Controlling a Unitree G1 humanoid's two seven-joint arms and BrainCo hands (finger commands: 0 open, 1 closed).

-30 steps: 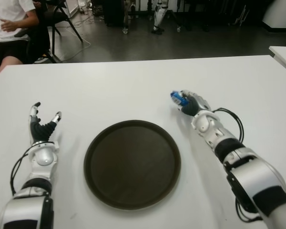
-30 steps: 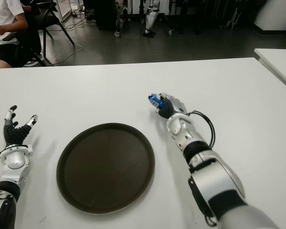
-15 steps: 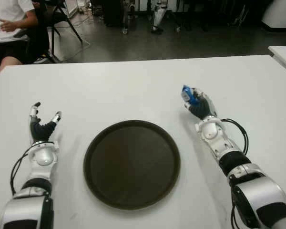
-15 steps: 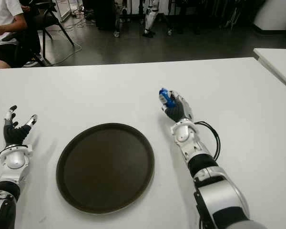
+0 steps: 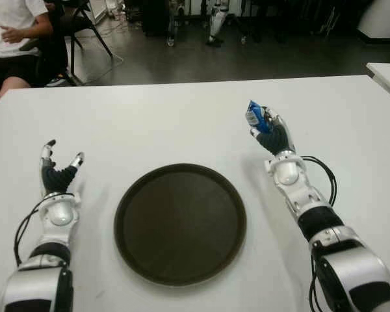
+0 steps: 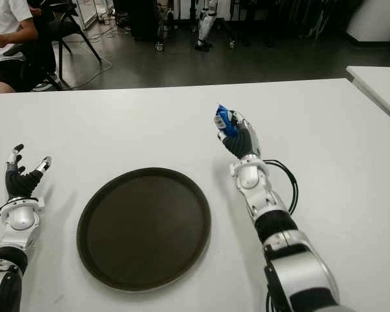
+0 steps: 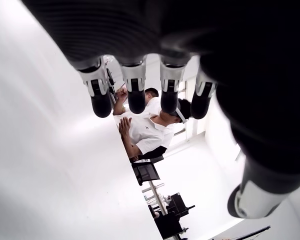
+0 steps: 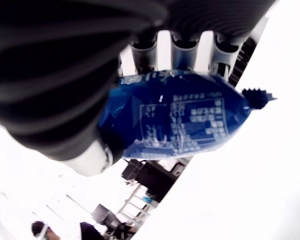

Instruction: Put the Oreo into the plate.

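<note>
Oreo packet [image 8: 180, 117]: blue wrapper with white print, crimped end showing. Held in the right hand [image 5: 268, 133], fingers curled round it with the thumb pressing on the near face; packet sticks out above the fingertips, tilted a little toward the robot's left. Hand raised, clear of the white surface [image 5: 182, 123], forearm sloping back down toward the robot, a black cable looping beside the wrist

Plate [image 5: 181, 223]: round, dark brown, raised rim, lying flat on the surface. Sits to the left of the right hand and nearer the robot; well apart from it, nothing in it. Packet not over the plate

Left hand [image 5: 57, 170]: shows to the left of the plate, apart from it. Fingers spread and upright, holding nothing; wrist view shows four fingertips [image 7: 135, 102] loosely extended, thumb off to one side

Beyond the far edge of the surface: a seated person [image 5: 16, 32] in a white shirt at the left, a black chair [image 5: 84, 26] next to them, dark floor
</note>
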